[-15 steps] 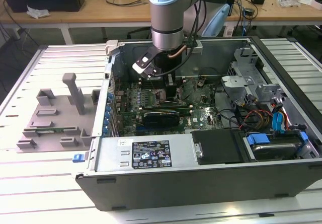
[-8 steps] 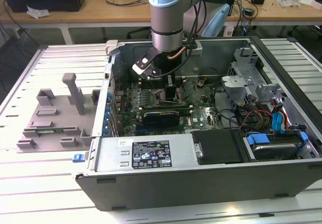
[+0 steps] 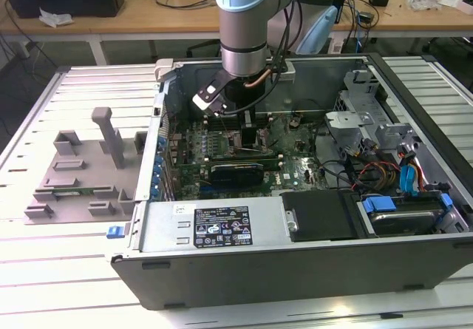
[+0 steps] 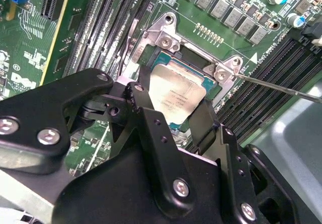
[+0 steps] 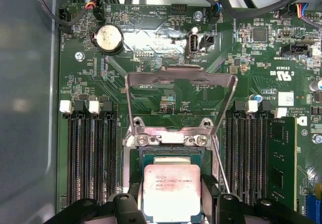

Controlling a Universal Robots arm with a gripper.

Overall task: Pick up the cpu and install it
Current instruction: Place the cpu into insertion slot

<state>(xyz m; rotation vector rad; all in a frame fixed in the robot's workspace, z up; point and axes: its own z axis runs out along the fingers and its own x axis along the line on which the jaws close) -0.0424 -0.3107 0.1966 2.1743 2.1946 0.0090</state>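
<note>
Black two-fingered claw [image 4: 168, 103] pinches the flat square cpu [image 4: 179, 94] with the shiny silver-grey metal top, one finger on each of two opposite edges. Both wrist views show this grip. The cpu sits directly over the dark square socket recess [image 5: 171, 156] on the green motherboard [image 5: 166, 98]. Whether it rests in the recess or hangs just above cannot be told. A strip of socket shows beyond the chip's far edge, so it looks slightly off centre.

Risks, as judged:
- A tilted or offset release would leave a corner riding the socket wall, and pressure then could bend contacts.
- The thin steel locking lever [image 4: 274, 87] runs just beside one finger; a snag there could nudge the chip.
- The silver hinged retention frame [image 5: 181, 83] stands swung open beyond the socket, with its hinge screws [image 5: 143, 140] near the chip's far edge.

Around: rows of black memory slots [image 5: 90, 158] flank the socket, and a round silver coin battery [image 5: 109, 38] lies further off. In the exterior view the arm reaches into the open grey computer case [image 3: 222, 270] on the pale slatted desk [image 3: 44, 285]. A grey plastic fixture [image 3: 81, 174] lies to the exterior view's left, well apart.
</note>
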